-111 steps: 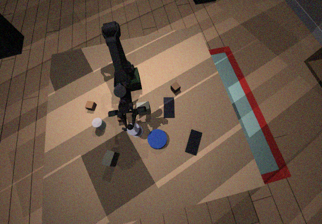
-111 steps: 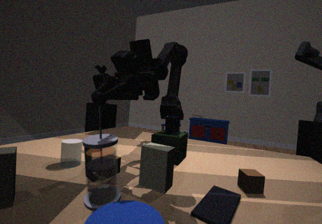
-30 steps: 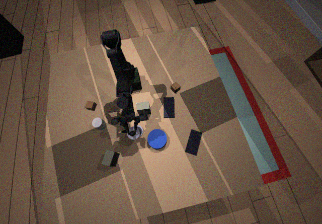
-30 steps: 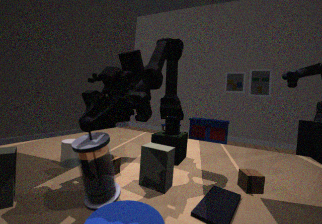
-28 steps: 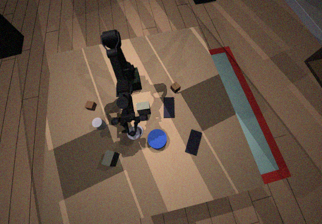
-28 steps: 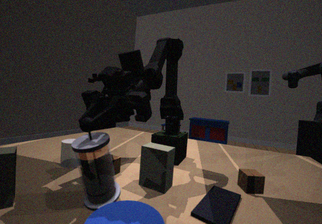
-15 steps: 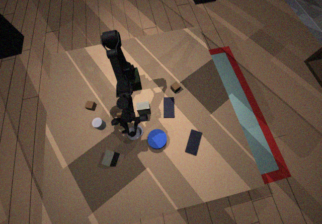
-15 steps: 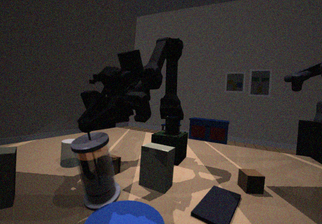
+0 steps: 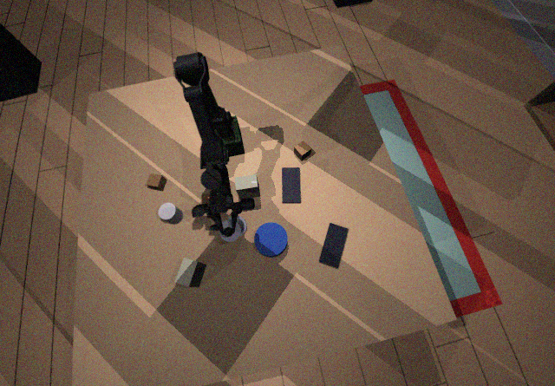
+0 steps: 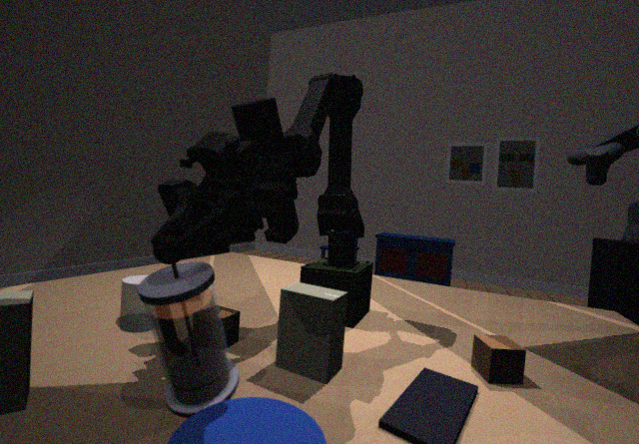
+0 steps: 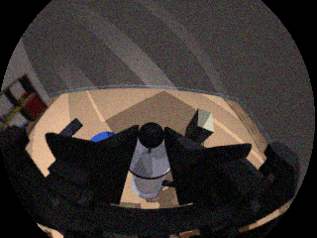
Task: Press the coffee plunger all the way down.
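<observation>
I had the gripper (image 11: 151, 153) clamped on the plunger knob (image 11: 151, 135), directly above the coffee press (image 10: 190, 336), which leaned slightly on the table (image 10: 541, 320). A blue disc (image 9: 270, 238) lay just beside its base, and a tall grey-green block (image 10: 311, 329) stood near. A white cup (image 9: 166, 211) and two dark flat slabs (image 9: 291, 185) sat farther off.

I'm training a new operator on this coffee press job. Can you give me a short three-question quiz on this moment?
1. True or false: the gripper is shut on the plunger knob.
2. The blue disc lies: A) touching the coffee press, B) apart from it, C) on top of it.
3. Which stands taller beside the press, the grey-green block or the brown cube?

Key: 1 true; 2 B; 3 the grey-green block.
</observation>
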Controlling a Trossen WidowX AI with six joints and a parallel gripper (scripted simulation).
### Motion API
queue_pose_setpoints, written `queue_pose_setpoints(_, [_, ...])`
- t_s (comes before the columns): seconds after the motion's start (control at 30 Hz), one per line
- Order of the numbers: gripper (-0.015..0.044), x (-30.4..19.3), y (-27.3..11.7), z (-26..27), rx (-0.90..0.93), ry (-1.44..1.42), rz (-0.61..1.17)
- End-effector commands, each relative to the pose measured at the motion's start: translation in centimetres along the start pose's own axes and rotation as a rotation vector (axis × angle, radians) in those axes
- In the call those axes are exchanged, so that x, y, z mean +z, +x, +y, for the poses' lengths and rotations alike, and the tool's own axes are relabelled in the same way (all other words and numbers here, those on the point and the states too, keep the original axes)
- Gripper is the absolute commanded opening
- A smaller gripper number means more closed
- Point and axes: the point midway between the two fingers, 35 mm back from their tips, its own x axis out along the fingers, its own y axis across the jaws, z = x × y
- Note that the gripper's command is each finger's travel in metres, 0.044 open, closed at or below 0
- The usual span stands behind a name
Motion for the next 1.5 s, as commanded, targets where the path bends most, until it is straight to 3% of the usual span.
queue_pose_setpoints(0.0, [0.0122, -0.6, 0.3, 0.0, 0.001, -0.008, 0.02])
queue_pose_setpoints(0.63, [0.0122, 0.0, 0.2, 0.0, 0.0, 0.0, 0.002])
queue_pose_setpoints(1.03, [0.0437, 0.0, 0.2, 0.0, 0.0, 0.0, 0.002])
queue_pose_setpoints(1.47, [0.044, 1.7, -1.3, 0.0, -0.001, -0.014, -0.014])
